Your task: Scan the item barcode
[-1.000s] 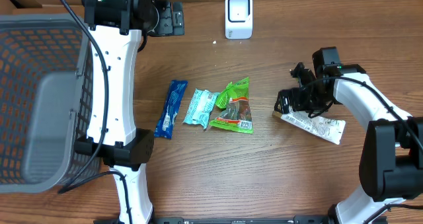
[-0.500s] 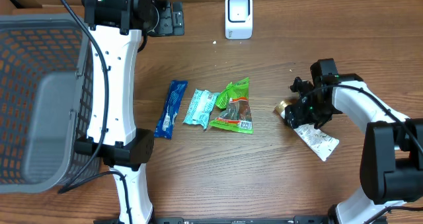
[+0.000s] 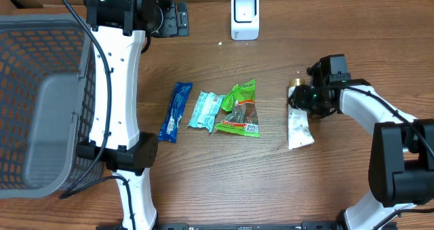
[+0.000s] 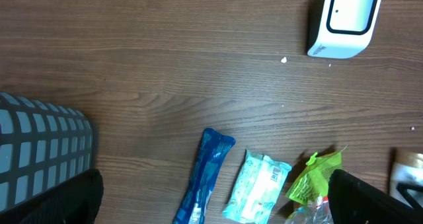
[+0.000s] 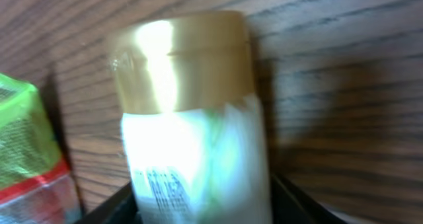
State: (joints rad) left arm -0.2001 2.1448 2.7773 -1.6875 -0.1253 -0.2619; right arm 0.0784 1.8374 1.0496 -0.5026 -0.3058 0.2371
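The item, a white tube (image 3: pixel 299 128) with a gold cap (image 3: pixel 296 89), lies upright in the picture at the table's right. My right gripper (image 3: pixel 310 98) sits over its cap end. In the right wrist view the tube (image 5: pixel 198 158) lies between both black fingers (image 5: pixel 109 209), and blurred dark print shows low on it. The white scanner (image 3: pixel 245 16) stands at the table's far edge. Raised at the far left, my left gripper (image 3: pixel 173 18) is open and holds nothing (image 4: pixel 218 207).
A blue packet (image 3: pixel 175 111), a teal packet (image 3: pixel 205 110) and a green packet (image 3: pixel 241 109) lie side by side mid-table, left of the tube. A grey mesh basket (image 3: pixel 41 94) fills the left edge. The left arm's white column stands beside it.
The right gripper has closed in on the tube and shifted slightly away from the front edge. The tube swung from lying crosswise to pointing at the far edge. The left arm stayed still.
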